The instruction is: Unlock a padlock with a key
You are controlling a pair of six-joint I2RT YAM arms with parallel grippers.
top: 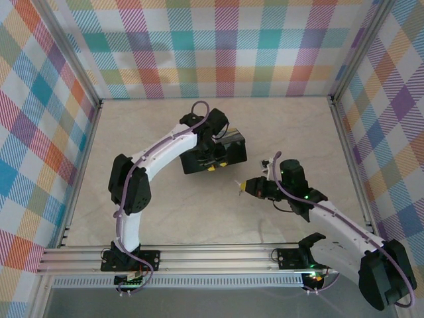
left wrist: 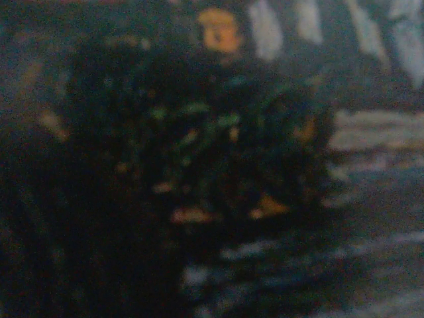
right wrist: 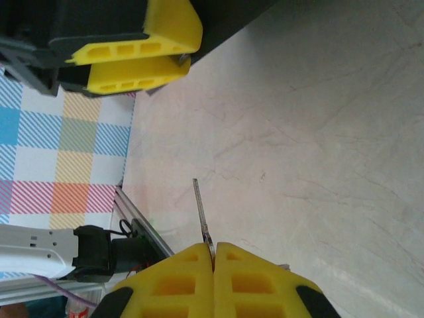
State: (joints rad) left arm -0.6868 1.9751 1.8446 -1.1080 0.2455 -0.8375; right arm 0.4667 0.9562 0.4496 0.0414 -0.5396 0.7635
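Pinching the key (right wrist: 202,212), the right gripper (right wrist: 214,250) has jaws clenched; left gripper's (top: 211,162) jaws partly closed.

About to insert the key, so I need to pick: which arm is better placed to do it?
Right. The right gripper has jaws shut on the key, blade sticking out ahead, near the black box. The left gripper is down at that box, probably better steadying it.

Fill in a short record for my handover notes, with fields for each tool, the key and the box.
right tool: shut on the key, thin blade sticking out past the fingertips
left tool: down at the black box; partly closed
key vs box: apart, not touching
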